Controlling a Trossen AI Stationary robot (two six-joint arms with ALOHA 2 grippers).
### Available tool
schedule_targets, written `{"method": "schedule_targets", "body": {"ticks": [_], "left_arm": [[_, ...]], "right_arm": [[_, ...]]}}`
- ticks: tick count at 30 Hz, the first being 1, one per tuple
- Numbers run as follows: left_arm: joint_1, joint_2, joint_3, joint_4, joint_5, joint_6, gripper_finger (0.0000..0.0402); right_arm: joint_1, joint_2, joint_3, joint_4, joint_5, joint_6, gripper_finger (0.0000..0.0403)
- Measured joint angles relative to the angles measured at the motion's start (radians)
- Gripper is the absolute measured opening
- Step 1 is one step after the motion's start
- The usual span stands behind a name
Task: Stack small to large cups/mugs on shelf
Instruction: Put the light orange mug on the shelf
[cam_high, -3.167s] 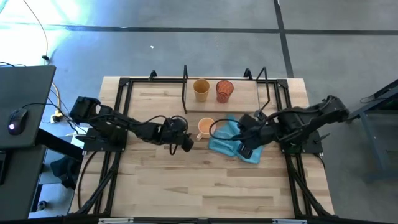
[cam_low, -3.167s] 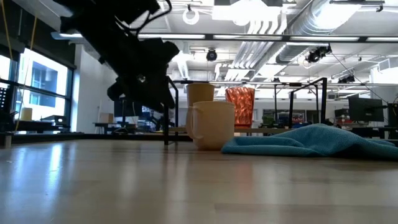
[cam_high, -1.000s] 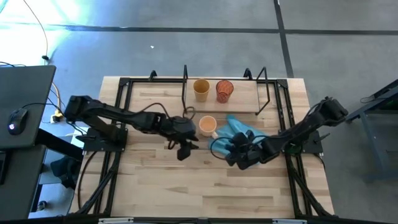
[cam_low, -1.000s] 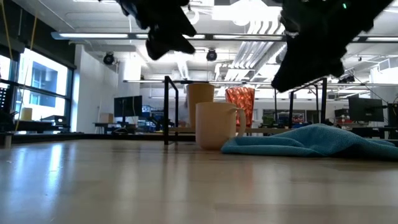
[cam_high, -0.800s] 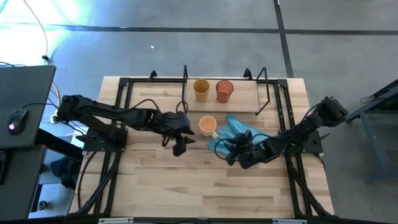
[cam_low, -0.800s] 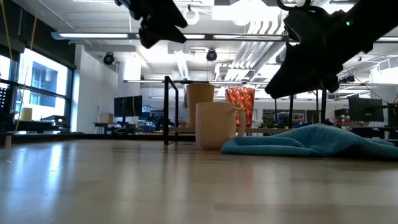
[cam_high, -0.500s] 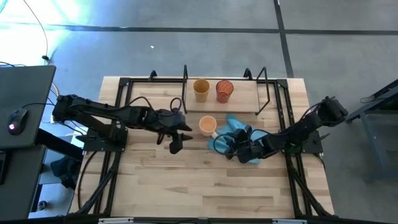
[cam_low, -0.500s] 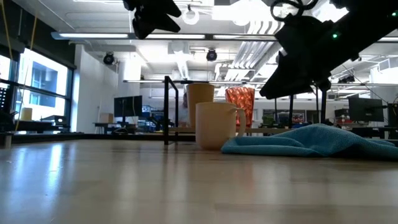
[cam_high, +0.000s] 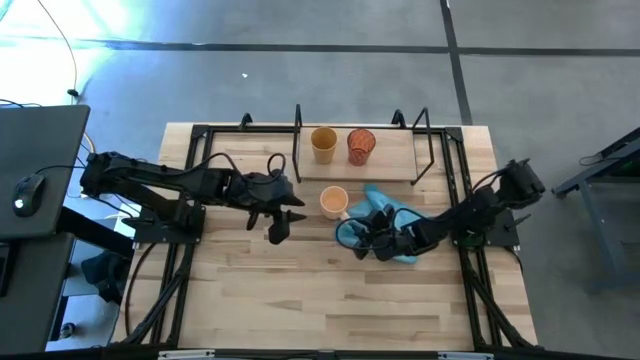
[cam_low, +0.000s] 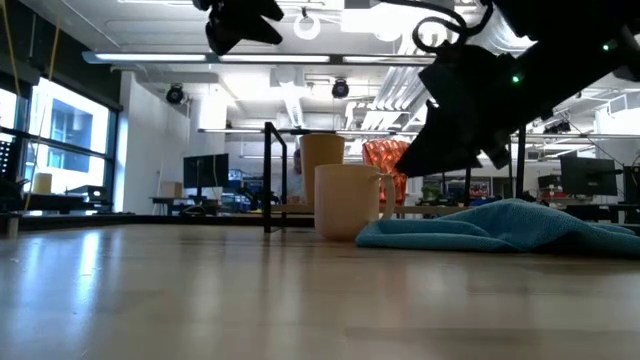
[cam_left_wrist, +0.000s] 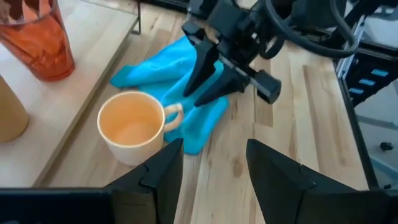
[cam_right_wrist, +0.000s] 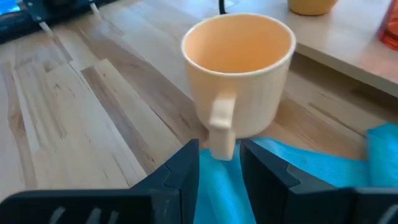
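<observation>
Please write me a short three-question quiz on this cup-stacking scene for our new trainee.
1. True or false: the light orange mug already stands on the shelf.
2. Which cups stand on the shelf? A) the mustard-yellow cup and the red patterned cup; B) none.
3. Fill in: the right gripper hovers over the blue ____, its fingers lined up with the mug's handle.

Key: 1 false, it stands on the table; 2 A; 3 cloth.
</observation>
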Motion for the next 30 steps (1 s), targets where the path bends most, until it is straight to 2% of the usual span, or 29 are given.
{"method": "schedule_targets", "body": {"ticks": [4,13,30], "left_arm": [[0.0,0.002,0.0,-0.012,0.0,-0.007,0.0166],[0.0,0.002,0.0,-0.012,0.0,-0.012,0.0166],[0.0,0.002,0.0,-0.012,0.0,-0.012,0.0165]], "right_arm": [[-0.004,0.037,0.0,0.057,-0.001,-0.009,0.0108],[-0.024,0.053,0.0,0.066,0.031,-0.001,0.0108],[-0.071,0.053,0.0,0.116,-0.03,-0.054,0.0108]]}}
